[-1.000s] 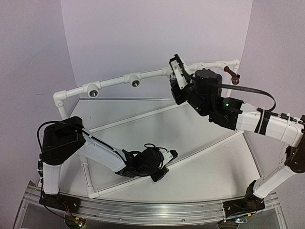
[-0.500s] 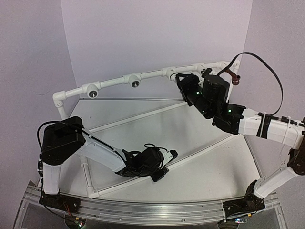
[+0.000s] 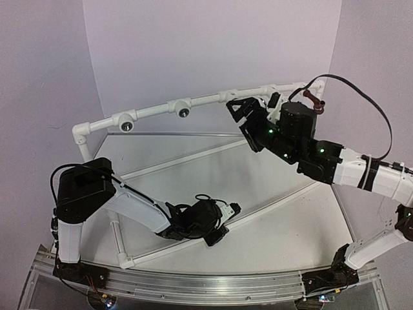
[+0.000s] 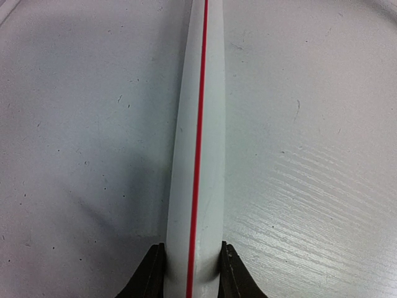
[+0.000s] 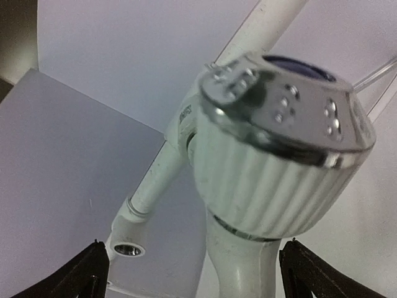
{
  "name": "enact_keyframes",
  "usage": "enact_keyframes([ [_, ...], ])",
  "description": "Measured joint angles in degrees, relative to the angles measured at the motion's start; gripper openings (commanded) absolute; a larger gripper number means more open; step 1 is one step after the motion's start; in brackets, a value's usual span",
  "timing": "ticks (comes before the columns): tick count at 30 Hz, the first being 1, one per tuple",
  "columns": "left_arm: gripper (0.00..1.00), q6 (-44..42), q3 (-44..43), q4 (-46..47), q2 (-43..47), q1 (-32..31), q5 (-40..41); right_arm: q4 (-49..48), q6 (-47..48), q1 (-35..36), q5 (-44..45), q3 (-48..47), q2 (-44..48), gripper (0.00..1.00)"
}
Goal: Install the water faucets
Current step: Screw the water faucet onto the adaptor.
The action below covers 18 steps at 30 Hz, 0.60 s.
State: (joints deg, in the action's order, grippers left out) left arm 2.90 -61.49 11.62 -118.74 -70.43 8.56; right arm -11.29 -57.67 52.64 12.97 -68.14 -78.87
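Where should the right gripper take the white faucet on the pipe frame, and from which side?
Probably the ribbed collar of the white faucet, just under its chrome cap: round and grooved, so a grip should not slip. Come from the front, as the open right gripper faces it, fingers straddling the collar; the pipe frame runs behind.

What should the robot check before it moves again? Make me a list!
1. Right claw open, with both sides clear of the white faucet: ok.
2. White faucet sitting on the pipe frame: ok.
3. White faucet screwed in tight: cannot tell.
4. Left claw shut on the red-striped pipe, holding it down: ok.
5. Red-brown faucet at the frame's right end: ok.
6. All tee sockets filled: not ok, two show empty dark holes.
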Motion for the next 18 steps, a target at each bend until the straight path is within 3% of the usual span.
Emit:
enact_keyframes([
  [4, 0.0, 0.0, 0.02, 0.0, 0.0, 0.02, 0.0, 9.78, 7.9, -0.04, -2.08, -1.38, 4.49, 0.98],
  [7, 0.0, 0.0, 0.01, 0.0, 0.0, 0.02, -0.02, 23.42, 15.21, -0.04, -1.3, -7.63, 5.69, 0.98],
  [12, 0.0, 0.0, 0.0, 0.0, 0.0, 0.02, -0.04, 44.84, 27.75, 0.0, 8.13, -19.54, 4.39, 0.98],
  [18, 0.0, 0.0, -0.04, -0.04, -0.02, 0.04, -0.07, 57.01, 47.76, -0.2, 14.16, -17.99, 5.6, 0.98],
])
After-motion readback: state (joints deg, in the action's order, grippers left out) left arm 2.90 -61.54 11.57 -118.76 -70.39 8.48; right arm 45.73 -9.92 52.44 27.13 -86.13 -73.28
